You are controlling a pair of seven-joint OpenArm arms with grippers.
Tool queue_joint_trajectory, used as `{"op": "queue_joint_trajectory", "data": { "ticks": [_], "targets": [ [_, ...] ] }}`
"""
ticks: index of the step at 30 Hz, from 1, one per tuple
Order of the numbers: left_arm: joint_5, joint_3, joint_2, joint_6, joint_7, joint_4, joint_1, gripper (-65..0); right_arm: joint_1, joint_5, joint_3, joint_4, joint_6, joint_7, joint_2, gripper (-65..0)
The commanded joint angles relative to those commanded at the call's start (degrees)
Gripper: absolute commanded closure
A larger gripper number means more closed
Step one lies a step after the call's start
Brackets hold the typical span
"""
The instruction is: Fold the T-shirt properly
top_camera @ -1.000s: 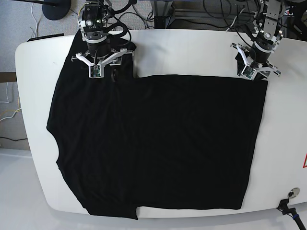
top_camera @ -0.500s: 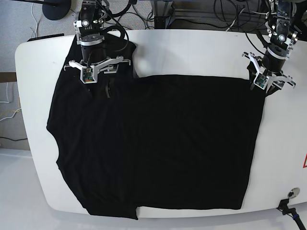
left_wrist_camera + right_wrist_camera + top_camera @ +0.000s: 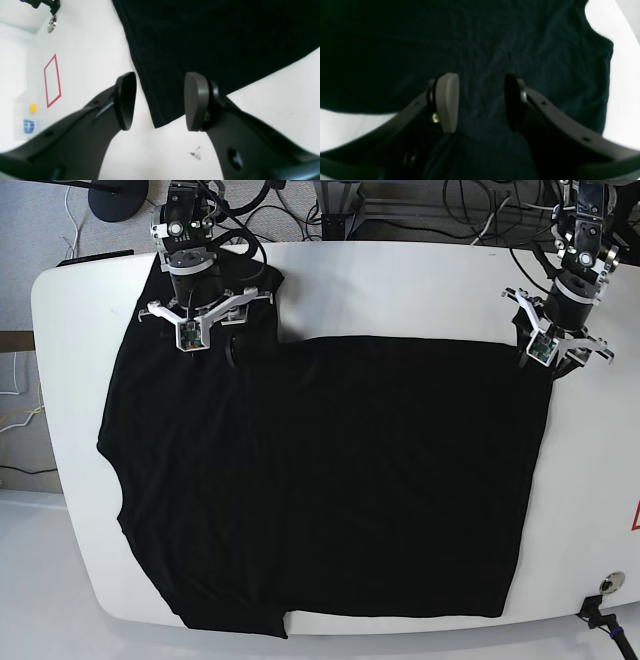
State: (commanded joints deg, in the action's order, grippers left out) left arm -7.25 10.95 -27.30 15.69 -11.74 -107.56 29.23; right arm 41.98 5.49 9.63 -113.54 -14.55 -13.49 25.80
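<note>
Base view shows the T-shirt [image 3: 330, 480] spread flat across the bench [image 3: 400, 290], no fold visible yet. Right hand [image 3: 195, 330] hovers spread open over the shirt's far sleeve; left hand [image 3: 553, 345], also open, straddles its far hem corner, gripping nothing.

— Where does the T-shirt [image 3: 330, 480] lie?
— Spread flat on the tabletop [image 3: 400, 290], covering most of it, one sleeve reaching the far left.
— And the tools?
— The right tool [image 3: 195, 330] hangs over that far-left sleeve; the left tool [image 3: 550, 350] stands at the shirt's far-right corner [image 3: 156, 125], which lies between its fingers.
</note>
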Motion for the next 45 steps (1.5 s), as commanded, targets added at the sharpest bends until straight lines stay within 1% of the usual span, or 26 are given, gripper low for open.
{"op": "queue_joint_trajectory", "data": {
  "ticks": [2,5,6,9,11,14,16,19,35,39,40,42,45],
  "targets": [
    [0.0,0.0,0.0,0.0,0.0,0.0,0.0,-29.0,-0.1,0.0,0.0,0.3,0.00,0.0,1.9,-28.8],
    [0.1,-0.4,0.2,0.0,-0.2,0.0,0.0,-29.0,-0.1,-0.3,-0.2,0.2,0.00,-0.1,1.8,-28.8],
    [0.1,-1.1,0.7,0.0,-0.2,0.0,0.0,-29.0,-0.2,-0.6,-0.4,0.2,0.09,-0.1,0.4,-28.8],
    [0.0,-1.2,2.5,0.0,-0.2,0.0,0.2,-29.0,-0.4,-0.1,-0.4,0.2,0.00,-0.1,-6.8,-28.8],
    [0.0,-1.3,3.2,0.0,-0.2,0.0,0.3,-29.0,-0.5,-0.1,-0.5,0.1,0.00,-0.1,-10.2,-28.8],
    [0.0,-1.5,3.5,0.0,-0.2,0.0,0.3,-29.0,-1.5,-0.5,-0.4,0.0,0.00,0.0,-14.2,-28.8],
    [0.0,-1.4,3.6,0.0,-0.3,0.0,0.2,-29.0,-1.8,-0.4,-0.4,0.0,0.00,0.0,-16.0,-28.8],
    [0.0,-1.4,3.6,0.0,-0.3,0.0,0.2,-29.0,-2.7,-0.6,-0.5,-0.7,0.00,0.0,-16.4,-28.8],
    [-0.1,-1.5,3.7,-0.1,-0.1,0.0,0.1,-29.0,-5.7,-0.4,-0.6,0.1,0.00,-0.1,-16.4,-28.8],
    [-0.1,-1.5,4.0,-0.3,-0.2,0.0,0.3,-29.0,-6.1,-0.2,-0.5,0.3,0.00,-0.1,-18.3,-28.8],
    [-0.1,-1.5,4.7,-0.4,-0.2,0.1,0.3,-29.0,-6.1,-0.2,-0.5,0.3,0.00,-0.1,-18.3,-28.8],
    [-0.2,-1.2,7.1,-0.4,-0.3,0.4,-0.1,-29.0,-6.1,-0.2,-0.5,0.8,0.00,-0.1,-18.4,-28.8],
    [-0.2,-1.4,9.6,-0.4,-0.1,4.7,-0.1,-29.0,-7.1,-0.2,-0.6,5.2,0.00,-0.1,-18.5,-28.8]
  ]
}}
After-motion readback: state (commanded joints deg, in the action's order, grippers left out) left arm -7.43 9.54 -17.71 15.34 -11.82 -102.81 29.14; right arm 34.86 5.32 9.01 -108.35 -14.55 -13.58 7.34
